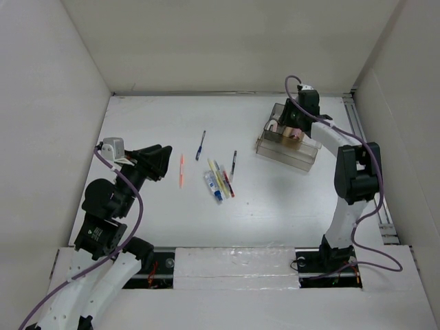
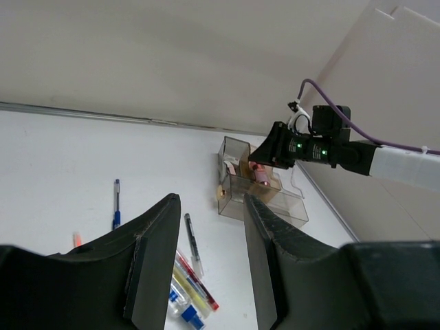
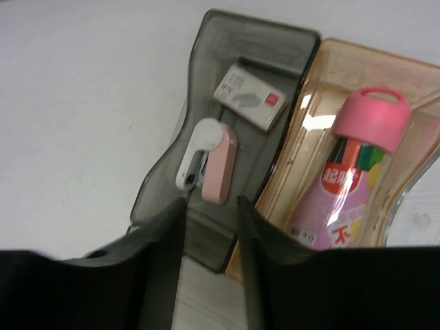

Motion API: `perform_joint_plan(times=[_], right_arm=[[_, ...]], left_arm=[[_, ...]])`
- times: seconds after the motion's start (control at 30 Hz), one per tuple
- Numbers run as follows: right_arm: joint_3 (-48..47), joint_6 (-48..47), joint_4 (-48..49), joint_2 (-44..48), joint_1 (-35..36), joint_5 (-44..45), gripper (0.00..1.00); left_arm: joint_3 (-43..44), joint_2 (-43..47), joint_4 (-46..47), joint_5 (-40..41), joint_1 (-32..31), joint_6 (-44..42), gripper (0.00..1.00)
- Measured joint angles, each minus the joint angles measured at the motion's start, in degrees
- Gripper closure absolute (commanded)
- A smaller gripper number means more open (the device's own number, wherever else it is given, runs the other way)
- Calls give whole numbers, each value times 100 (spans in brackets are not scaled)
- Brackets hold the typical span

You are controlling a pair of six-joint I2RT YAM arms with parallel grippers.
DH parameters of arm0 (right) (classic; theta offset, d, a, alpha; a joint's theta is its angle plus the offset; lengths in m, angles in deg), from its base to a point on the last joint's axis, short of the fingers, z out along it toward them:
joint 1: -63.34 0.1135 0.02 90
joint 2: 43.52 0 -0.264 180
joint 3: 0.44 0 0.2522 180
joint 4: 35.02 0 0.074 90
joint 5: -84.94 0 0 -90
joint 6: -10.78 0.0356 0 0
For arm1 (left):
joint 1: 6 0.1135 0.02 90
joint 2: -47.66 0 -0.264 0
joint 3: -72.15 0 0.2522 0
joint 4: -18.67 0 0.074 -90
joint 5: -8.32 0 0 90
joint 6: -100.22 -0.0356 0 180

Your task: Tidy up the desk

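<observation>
The desk [image 1: 151, 220] is a white tabletop with loose pens at its middle: an orange pen [image 1: 181, 170], a blue pen [image 1: 200, 145], a black pen [image 1: 234, 165] and a bunch of markers [image 1: 218, 183]. My left gripper [image 1: 166, 163] hovers left of the orange pen, open and empty [image 2: 212, 201]. My right gripper [image 1: 287, 128] hangs over the clear organizer tray [image 1: 289, 150], open [image 3: 210, 206], with nothing between its fingers. Just beyond its tips, a pink and white stapler [image 3: 207, 161] lies in the tray's grey compartment [image 3: 165, 185].
A white staple box [image 3: 249, 97] shares the grey compartment. A pink-capped bottle [image 3: 350, 179] lies in the amber compartment beside it. White panels wall the desk on three sides. A metal rail [image 1: 371, 172] runs along the right edge, another along the far edge.
</observation>
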State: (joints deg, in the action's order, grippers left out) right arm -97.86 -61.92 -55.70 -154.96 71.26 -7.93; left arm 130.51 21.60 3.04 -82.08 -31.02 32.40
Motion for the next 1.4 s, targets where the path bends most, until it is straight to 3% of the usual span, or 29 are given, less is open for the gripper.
perform_joint_plan(times=[0.13,0.27,0.3,0.33,0.43,0.53,0.83,1.4], right_arm=[[833,-7,260,662,310,-44,100],[1746,-94,717,1556,1392,-7,100],[1895,-144,833,1705,1812,28,99],[1991,-208,927,1797,2243,52,86],[2087,-402,1010,1825,3436,201,60],[2022,-579,852,1729,4059,389,55],[1486,-787,105,603,4435,920,53],[1167,-715,-83,81,4841,1189,55]], left_arm=[[0,-17,0,-15,0,-4,62],[0,-17,13,-24,0,-7,62],[0,-26,22,-24,0,-4,62],[0,-39,33,-42,0,-4,62],[0,-72,37,-87,0,-4,62],[0,-101,46,-114,0,-4,62],[0,-111,79,-177,0,-7,62],[0,-101,114,-243,0,-9,62]])
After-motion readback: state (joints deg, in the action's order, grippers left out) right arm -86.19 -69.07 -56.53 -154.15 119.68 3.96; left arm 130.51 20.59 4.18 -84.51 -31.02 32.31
